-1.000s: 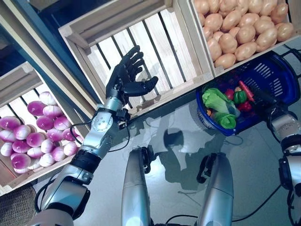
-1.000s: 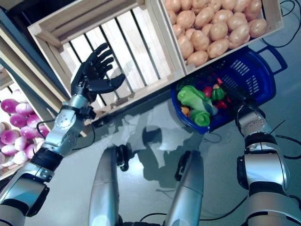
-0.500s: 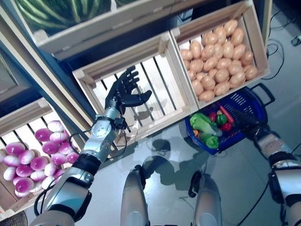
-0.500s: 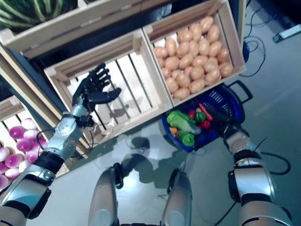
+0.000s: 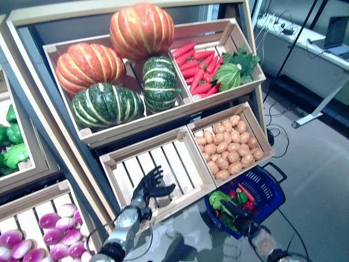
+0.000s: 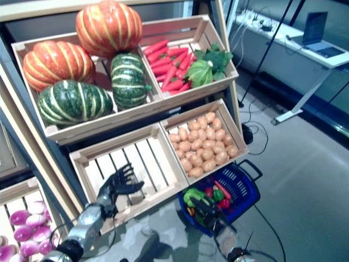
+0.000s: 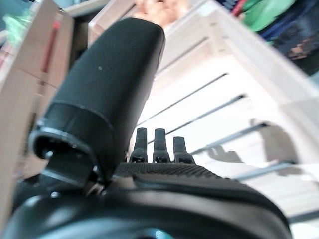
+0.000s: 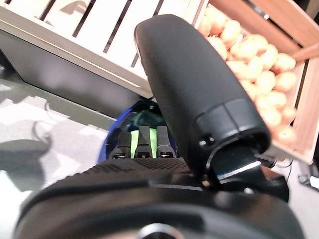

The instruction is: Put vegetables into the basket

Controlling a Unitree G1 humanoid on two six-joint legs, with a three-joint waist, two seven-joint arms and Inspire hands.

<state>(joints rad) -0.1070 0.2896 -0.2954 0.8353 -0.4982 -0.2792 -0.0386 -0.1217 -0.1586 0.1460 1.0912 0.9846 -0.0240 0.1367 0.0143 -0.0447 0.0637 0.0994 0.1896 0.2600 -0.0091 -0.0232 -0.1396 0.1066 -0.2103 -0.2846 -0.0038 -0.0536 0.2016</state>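
Overhead, pumpkins [image 5: 109, 65] and carrots [image 5: 193, 68] top the potato crate [image 5: 229, 147].

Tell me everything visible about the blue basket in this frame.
The blue basket is plastic with slotted walls and a dark loop handle at its far end. It stands on the floor, right below the crate of potatoes. Green leafy vegetables, plus red and green pieces, fill its near part. The right hand reaches over its near rim; whether it touches the basket is unclear.
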